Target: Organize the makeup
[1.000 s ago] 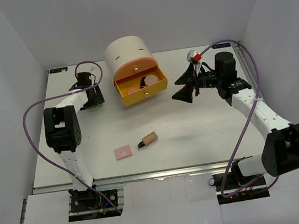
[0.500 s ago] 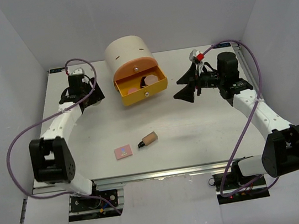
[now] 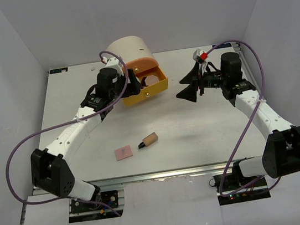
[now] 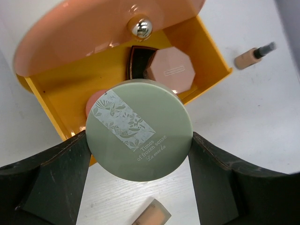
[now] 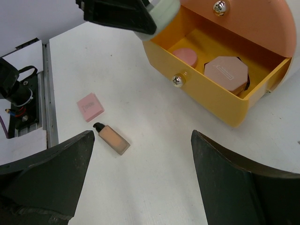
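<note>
My left gripper (image 4: 139, 136) is shut on a green round compact (image 4: 140, 112) and holds it over the front edge of the open yellow drawer (image 4: 47, 101). It shows at the drawer in the top view (image 3: 133, 86). In the drawer lie a pink octagonal compact (image 4: 169, 69) on a black square compact (image 4: 137, 61), and a pink round compact (image 4: 95, 101), partly hidden. One tan bottle (image 3: 149, 140) and a pink rectangular compact (image 3: 124, 152) lie on the table. Another tan bottle (image 4: 152, 215) lies beside the drawer. My right gripper (image 3: 188, 84) is open and empty above the table (image 5: 142, 136).
The big cream cylinder (image 3: 130, 49) stands at the back, its orange drawer (image 3: 142, 66) swung out above the yellow one (image 3: 137, 98). White walls close in the table on three sides. Purple cables loop from both arms.
</note>
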Tool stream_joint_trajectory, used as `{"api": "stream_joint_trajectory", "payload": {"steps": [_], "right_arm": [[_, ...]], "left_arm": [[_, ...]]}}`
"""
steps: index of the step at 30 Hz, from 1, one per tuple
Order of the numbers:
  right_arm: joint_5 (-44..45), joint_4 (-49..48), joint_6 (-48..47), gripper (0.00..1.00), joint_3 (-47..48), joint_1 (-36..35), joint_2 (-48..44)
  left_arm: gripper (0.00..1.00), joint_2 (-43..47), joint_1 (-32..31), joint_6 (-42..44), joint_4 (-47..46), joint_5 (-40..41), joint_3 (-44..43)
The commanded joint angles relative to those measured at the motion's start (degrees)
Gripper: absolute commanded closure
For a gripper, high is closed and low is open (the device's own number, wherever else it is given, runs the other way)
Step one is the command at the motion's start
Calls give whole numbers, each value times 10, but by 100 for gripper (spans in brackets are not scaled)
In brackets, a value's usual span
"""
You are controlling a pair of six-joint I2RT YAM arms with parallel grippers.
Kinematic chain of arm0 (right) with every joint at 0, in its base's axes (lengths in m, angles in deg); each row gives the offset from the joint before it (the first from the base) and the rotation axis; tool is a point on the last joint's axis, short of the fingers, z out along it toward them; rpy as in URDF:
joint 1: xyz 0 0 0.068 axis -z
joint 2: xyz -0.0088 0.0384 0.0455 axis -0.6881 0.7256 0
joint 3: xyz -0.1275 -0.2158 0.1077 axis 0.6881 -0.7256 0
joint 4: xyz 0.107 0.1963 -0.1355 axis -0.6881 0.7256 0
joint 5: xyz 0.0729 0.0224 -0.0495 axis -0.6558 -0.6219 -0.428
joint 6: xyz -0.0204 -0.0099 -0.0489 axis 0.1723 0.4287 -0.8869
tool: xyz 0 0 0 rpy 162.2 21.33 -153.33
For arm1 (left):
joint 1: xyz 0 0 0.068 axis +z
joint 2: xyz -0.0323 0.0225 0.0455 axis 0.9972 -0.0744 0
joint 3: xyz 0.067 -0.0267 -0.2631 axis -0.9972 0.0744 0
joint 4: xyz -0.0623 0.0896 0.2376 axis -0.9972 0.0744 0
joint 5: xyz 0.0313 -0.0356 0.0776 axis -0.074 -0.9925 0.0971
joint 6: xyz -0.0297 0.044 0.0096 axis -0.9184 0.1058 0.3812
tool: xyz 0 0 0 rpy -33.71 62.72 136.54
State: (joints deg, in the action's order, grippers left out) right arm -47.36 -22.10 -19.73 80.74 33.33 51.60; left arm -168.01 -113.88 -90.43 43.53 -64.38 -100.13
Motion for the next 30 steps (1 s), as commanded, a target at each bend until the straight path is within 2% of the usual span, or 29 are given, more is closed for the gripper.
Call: {"api": "stream_joint_trajectory", "payload": {"steps": [1,5,11,14,18,21,30], "right_arm": [[-17,-33,14,10,-6,6,-10],[-18,-36,15,10,-7,9,-9],[-21,-38,16,10,-8,10,-5],[-22,-37,16,10,-9,10,-3],[-22,-38,16,10,-9,10,-2],[-22,-39,16,10,-10,10,-2],[-21,-40,15,10,-11,10,3]], "left_arm": [[91,-43,-19,21,-3,62,-65],[90,-75,-33,40,-3,102,-101],[87,-91,-44,54,-4,126,-107],[76,-94,-44,59,-4,130,-102],[55,-92,-44,62,-3,125,-93],[36,-88,-44,64,-2,121,-92],[13,-66,-44,76,5,114,-84]]}}
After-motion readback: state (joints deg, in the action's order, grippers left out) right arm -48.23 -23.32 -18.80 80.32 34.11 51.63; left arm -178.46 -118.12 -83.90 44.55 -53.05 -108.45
